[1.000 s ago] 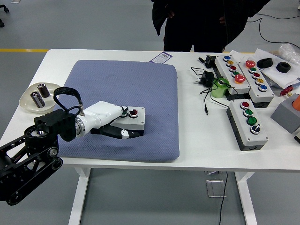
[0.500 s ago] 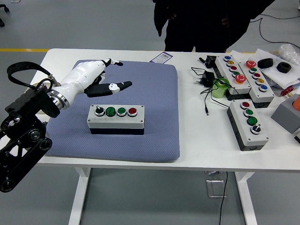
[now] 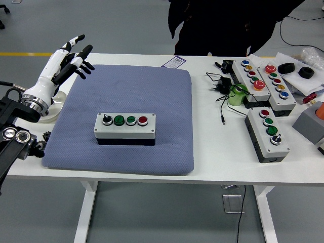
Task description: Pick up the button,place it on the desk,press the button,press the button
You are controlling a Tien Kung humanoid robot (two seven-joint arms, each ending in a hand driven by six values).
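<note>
The left hand [image 3: 71,58] hangs at about ten o'clock, lifted over the table's left edge, fingers spread and holding nothing. The four-button control box [image 3: 125,128] sits flat on the blue mat [image 3: 167,101] at about nine o'clock, well apart from that hand. Any press means a long reach back, and a finger landing off-centre could hit the black selector knob [image 3: 107,120] or a neighbouring cap instead. Further out, at three o'clock, a second button box [image 3: 267,134] lies among loose cables [image 3: 223,104]. A person [image 3: 228,25] stands at twelve.
</note>
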